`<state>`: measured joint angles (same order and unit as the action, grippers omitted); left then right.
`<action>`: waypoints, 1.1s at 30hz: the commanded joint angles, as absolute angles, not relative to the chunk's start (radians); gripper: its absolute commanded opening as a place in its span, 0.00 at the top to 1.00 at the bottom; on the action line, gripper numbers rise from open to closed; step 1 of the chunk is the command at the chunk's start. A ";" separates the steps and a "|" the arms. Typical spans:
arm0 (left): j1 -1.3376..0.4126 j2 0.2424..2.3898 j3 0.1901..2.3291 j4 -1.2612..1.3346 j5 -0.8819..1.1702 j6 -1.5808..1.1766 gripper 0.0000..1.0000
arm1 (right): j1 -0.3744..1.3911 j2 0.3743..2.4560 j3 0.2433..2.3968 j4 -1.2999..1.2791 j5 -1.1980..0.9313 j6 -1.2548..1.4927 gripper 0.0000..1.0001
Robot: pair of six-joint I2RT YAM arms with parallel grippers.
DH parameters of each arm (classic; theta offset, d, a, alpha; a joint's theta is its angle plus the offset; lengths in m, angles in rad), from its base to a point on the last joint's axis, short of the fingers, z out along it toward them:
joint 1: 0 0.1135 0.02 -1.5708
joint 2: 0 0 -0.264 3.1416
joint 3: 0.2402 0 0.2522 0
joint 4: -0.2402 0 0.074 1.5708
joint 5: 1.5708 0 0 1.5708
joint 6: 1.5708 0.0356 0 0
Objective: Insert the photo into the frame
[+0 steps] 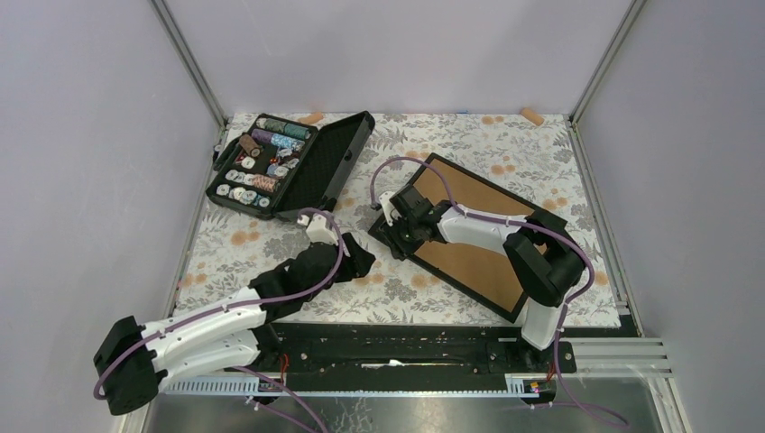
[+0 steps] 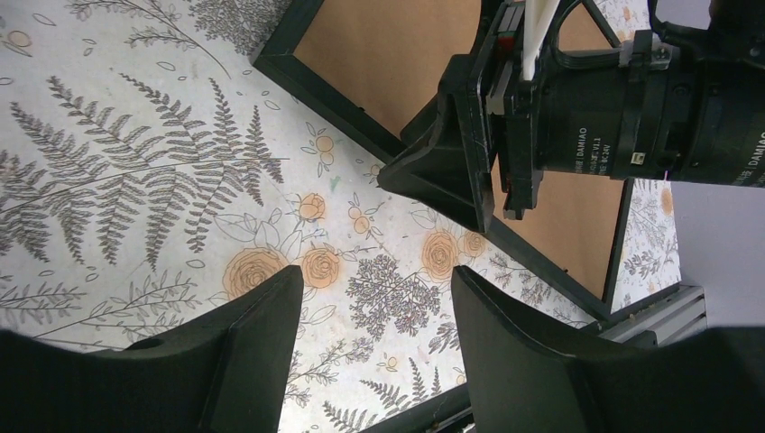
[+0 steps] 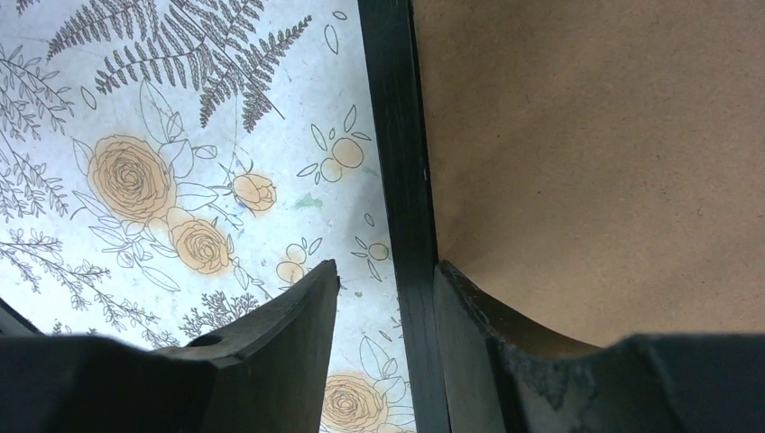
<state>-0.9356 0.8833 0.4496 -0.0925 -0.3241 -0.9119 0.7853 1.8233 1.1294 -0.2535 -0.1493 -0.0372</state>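
The frame [image 1: 474, 191] lies face down at the table's right middle, its brown board back up inside a thin black rim. My right gripper [image 1: 397, 225] is at its left edge. In the right wrist view the right gripper [image 3: 386, 271] stands open astride the black rim [image 3: 397, 135]: one finger over the tablecloth, the other over the brown board [image 3: 586, 135]. My left gripper [image 1: 361, 262] hovers left of the frame. It is open [image 2: 377, 275] with only tablecloth between its fingers. The frame's corner [image 2: 379, 54] shows beyond it. The photo is out of view.
A black case of poker chips [image 1: 289, 162] lies open at the back left. Two small tan pieces [image 1: 311, 117] [image 1: 532, 115] rest along the back edge. A metal rail [image 1: 406, 347] runs along the near edge, and grey walls close in three sides.
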 commanded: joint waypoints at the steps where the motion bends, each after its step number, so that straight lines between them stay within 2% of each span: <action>1: -0.939 0.831 0.461 -0.145 -0.370 -0.903 0.34 | 0.824 1.865 1.134 -0.346 -0.169 -0.062 0.50; 7: -0.936 0.771 0.461 -0.217 -0.387 -0.926 0.32 | 0.900 1.907 1.114 -0.344 -0.066 -0.204 0.61; 9: -0.912 0.755 0.454 -0.240 -0.360 -0.950 0.30 | 0.928 1.896 1.085 -0.348 -0.101 -0.268 0.68; 10: -0.892 0.746 0.445 -0.244 -0.332 -0.961 0.30 | 0.935 1.894 1.075 -0.386 -0.197 -0.328 0.71; 11: -0.864 0.739 0.435 -0.246 -0.291 -0.976 0.30 | 0.948 1.892 1.066 -0.404 -0.206 -0.365 0.73; 13: -0.793 0.726 0.403 -0.235 -0.189 -1.003 0.30 | 0.957 1.882 1.045 -0.418 -0.177 -0.366 0.80; 19: -0.656 0.779 0.314 -0.118 0.107 -1.090 0.35 | 0.983 1.732 0.917 -0.382 -0.183 -0.372 0.89; 21: -0.652 0.843 0.307 -0.069 0.158 -1.122 0.36 | 0.983 1.685 0.895 -0.348 -0.187 -0.341 0.86; 23: -0.652 0.916 0.329 -0.057 0.178 -1.150 0.38 | 0.983 1.657 0.918 -0.352 -0.192 -0.287 0.73; 25: -0.658 0.975 0.354 -0.057 0.166 -1.191 0.42 | 0.983 1.631 0.952 -0.359 -0.154 -0.187 0.50; 27: -0.664 1.012 0.360 -0.055 0.148 -1.259 0.42 | 0.983 1.601 0.981 -0.369 -0.094 -0.085 0.41; 29: -0.687 1.037 0.363 -0.054 0.113 -1.332 0.43 | 0.982 1.582 1.022 -0.398 -0.023 0.005 0.38; 33: -0.762 1.074 0.367 -0.048 0.016 -1.465 0.44 | 0.982 1.613 1.125 -0.483 0.054 0.145 0.49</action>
<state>-0.7097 1.0519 0.3264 -0.1055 0.0944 -1.2911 0.9752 1.6337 1.0008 -0.3973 -0.0425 -0.0521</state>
